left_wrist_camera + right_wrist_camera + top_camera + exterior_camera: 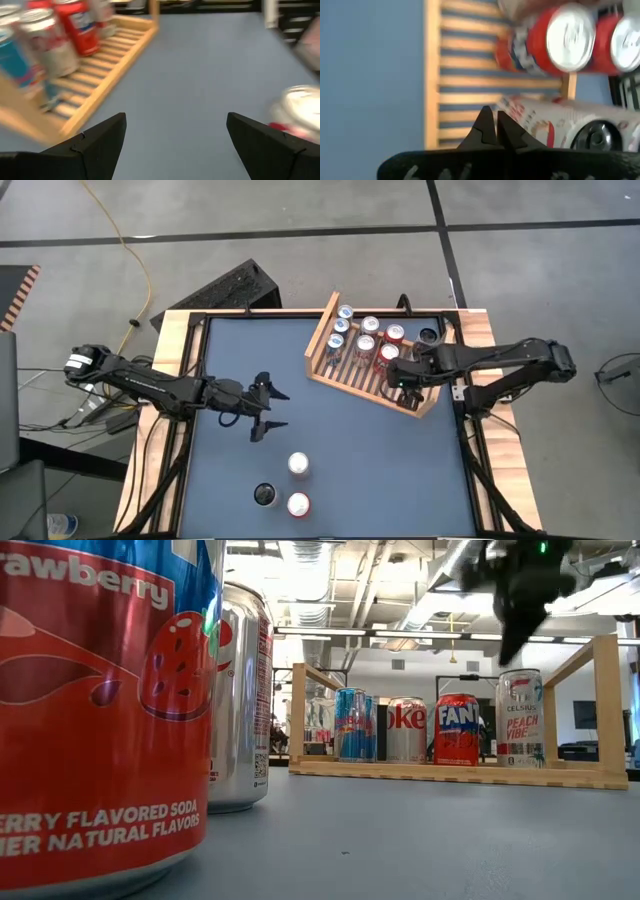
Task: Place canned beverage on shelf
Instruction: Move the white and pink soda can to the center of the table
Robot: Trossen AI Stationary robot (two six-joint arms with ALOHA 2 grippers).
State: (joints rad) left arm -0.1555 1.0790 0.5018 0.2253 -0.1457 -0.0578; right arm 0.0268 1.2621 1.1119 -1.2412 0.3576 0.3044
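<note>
Cans waiting to be shelved stand in a cluster of three on the blue worktop (380, 480), well apart from the wooden shelf (345, 377) and nearer the front edge: a silver-topped can (298, 464), a red strawberry soda can (298, 505) just past it, and a dark-topped can (265, 495) beside that one. Seven or so cans already stand upright on the shelf's slatted base, among them a blue can (350, 724), a Coke can (406, 729), a Fanta can (457, 729) and a Celsius can (519, 718).

Left gripper (268, 408) hovers over bare worktop between the shelf and the cluster, jaws spread wide and empty; its wrist view shows a can top (300, 102) near one finger but outside the gap. Right gripper (495, 130) hangs over the shelf's near corner with jaws pressed together, holding nothing; a light can (560, 122) lies just beyond its tip in the wrist view, and whether the two touch cannot be told.

Judged from this layout, the step in hand is the left arm's approach for another pick. That move calls for lowering the open jaws around the silver-topped can, the closest of the three, squarely enough not to knock its neighbours, then carrying it to an open stretch of slats clear of the right gripper.
</note>
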